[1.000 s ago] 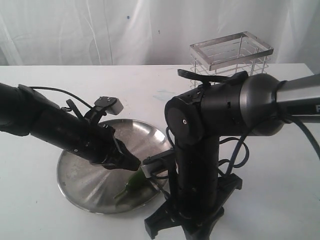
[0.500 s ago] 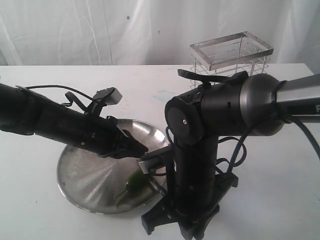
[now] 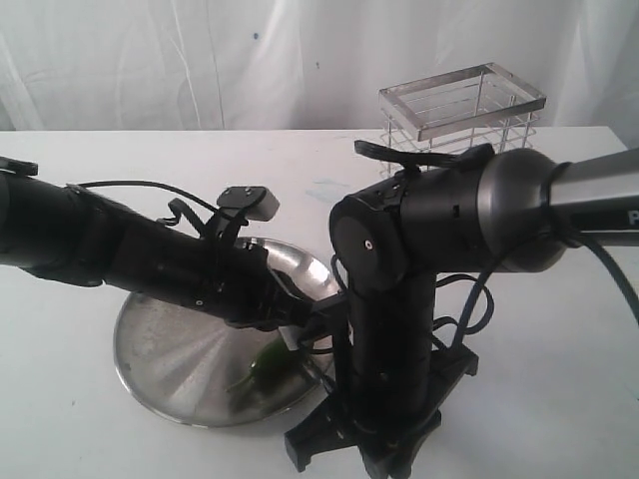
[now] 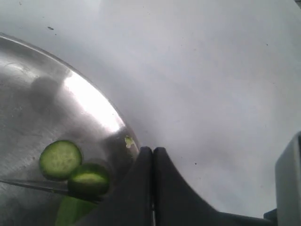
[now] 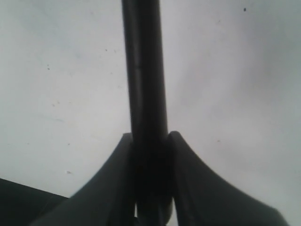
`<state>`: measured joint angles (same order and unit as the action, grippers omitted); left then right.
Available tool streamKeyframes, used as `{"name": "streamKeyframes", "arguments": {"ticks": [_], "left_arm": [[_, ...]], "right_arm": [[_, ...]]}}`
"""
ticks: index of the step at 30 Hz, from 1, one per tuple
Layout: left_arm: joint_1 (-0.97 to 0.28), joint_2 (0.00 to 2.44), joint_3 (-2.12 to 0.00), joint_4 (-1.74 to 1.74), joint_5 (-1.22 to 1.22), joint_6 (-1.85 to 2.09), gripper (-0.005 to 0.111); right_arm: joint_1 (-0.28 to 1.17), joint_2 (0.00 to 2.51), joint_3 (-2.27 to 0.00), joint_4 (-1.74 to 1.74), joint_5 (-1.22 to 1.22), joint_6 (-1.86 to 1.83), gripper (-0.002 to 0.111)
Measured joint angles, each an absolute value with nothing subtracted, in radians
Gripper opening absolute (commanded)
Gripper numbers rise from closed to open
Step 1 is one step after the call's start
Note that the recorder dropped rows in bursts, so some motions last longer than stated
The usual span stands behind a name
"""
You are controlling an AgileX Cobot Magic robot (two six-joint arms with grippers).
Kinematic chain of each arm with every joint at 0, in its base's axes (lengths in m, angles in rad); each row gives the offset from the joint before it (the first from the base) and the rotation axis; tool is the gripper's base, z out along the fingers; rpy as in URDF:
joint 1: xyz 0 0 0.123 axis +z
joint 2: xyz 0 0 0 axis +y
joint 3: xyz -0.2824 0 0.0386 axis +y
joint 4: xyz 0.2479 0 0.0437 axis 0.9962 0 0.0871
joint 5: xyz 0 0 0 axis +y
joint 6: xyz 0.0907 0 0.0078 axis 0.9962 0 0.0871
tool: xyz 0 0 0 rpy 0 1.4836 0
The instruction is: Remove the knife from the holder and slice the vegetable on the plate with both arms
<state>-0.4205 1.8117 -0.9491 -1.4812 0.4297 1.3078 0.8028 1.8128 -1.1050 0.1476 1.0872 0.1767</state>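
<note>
Two cut green rounds of the vegetable [image 4: 75, 170] lie on the plate [image 3: 175, 374], near its rim, just beside your left gripper [image 4: 153, 155], whose fingers are pressed together on nothing. Your right gripper [image 5: 149, 136] pinches the knife [image 5: 146, 94]; its blade is partly in view over the plate. Behind the plate stands the holder [image 3: 461, 110], partly hidden by the right arm [image 3: 399, 299].

knife [image 5: 143, 94] blade: partly in view over the plate | vegetable [image 3: 262, 361]: partly hidden behind left arm [image 3: 150, 261]

Left arm [image 3: 399, 249] over plate [image 3: 165, 349], green vegetable [image 3: 262, 364] beneath, holder [image 3: 461, 110] behind
</note>
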Motion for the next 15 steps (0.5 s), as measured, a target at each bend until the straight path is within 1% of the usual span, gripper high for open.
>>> {"name": "streamKeyframes", "arguments": {"ticks": [6, 15], "left_arm": [[-0.424, 1.806, -0.905, -1.553, 0.371, 1.302, 0.0], [-0.427, 1.806, -0.898, -1.664, 0.371, 1.235, 0.0]], "right_arm": [[0.803, 1.821, -1.105, 0.146, 1.087, 0.179, 0.0], [0.798, 1.819, -1.105, 0.144, 1.075, 0.192, 0.0]]}}
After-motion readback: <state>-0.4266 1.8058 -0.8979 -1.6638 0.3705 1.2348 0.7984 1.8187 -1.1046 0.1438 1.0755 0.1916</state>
